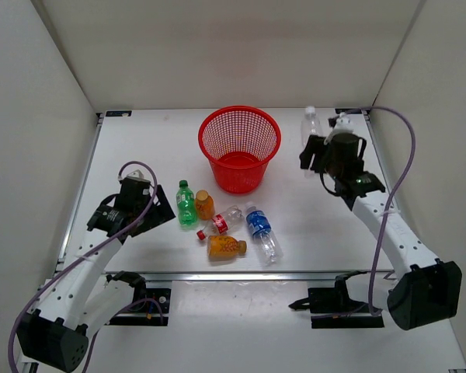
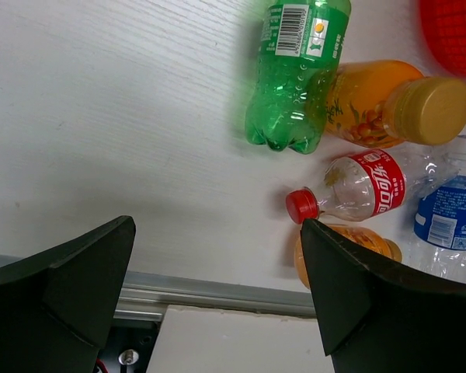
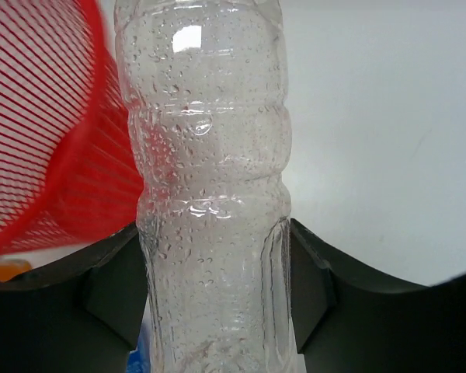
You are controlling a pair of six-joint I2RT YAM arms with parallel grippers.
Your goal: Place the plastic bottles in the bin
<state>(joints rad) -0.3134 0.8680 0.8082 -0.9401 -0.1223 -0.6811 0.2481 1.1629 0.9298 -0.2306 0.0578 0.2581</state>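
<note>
The red mesh bin (image 1: pixel 240 146) stands at the table's back middle. My right gripper (image 1: pixel 314 155) is shut on the plain clear bottle (image 1: pixel 311 128), held in the air to the right of the bin; in the right wrist view the bottle (image 3: pixel 210 194) fills the space between the fingers (image 3: pixel 109 287) and the bin (image 3: pixel 46 140) is at left. On the table lie the green bottle (image 1: pixel 186 203), two orange bottles (image 1: pixel 205 205) (image 1: pixel 226 247), the red-label bottle (image 1: pixel 222 221) and the blue-label bottle (image 1: pixel 261 231). My left gripper (image 1: pixel 157 203) is open and empty, left of the green bottle (image 2: pixel 295 78).
White walls enclose the table on the left, back and right. A metal rail (image 1: pixel 248 274) runs along the table's near edge, also seen in the left wrist view (image 2: pixel 217 291).
</note>
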